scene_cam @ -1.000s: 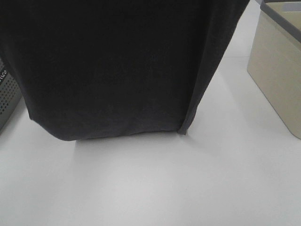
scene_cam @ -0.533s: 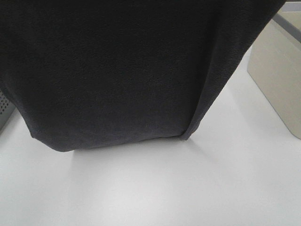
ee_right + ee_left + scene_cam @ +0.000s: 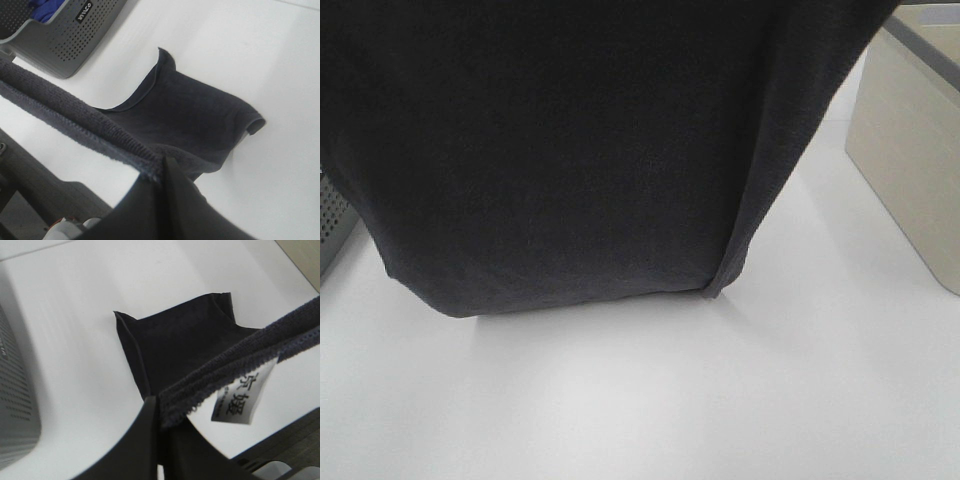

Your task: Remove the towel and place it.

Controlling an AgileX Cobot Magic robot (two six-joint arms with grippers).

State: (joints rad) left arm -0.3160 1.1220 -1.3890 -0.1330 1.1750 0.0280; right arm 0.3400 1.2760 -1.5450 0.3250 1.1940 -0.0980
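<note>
And the towel (image 3: 570, 150) has sagged a touch lower over the last second, its bottom hem now nearer the white surface (image 3: 740, 400) and hiding more of the grey basket (image 3: 330, 225) on the left. Both claws are clamped tight on the top hem, the left claw (image 3: 158, 410) beside the white label (image 3: 240, 397) and the right claw (image 3: 161, 174) at the other end. The lower end looks to be brushing the surface, so I'd judge the laying-down is starting, not done
</note>
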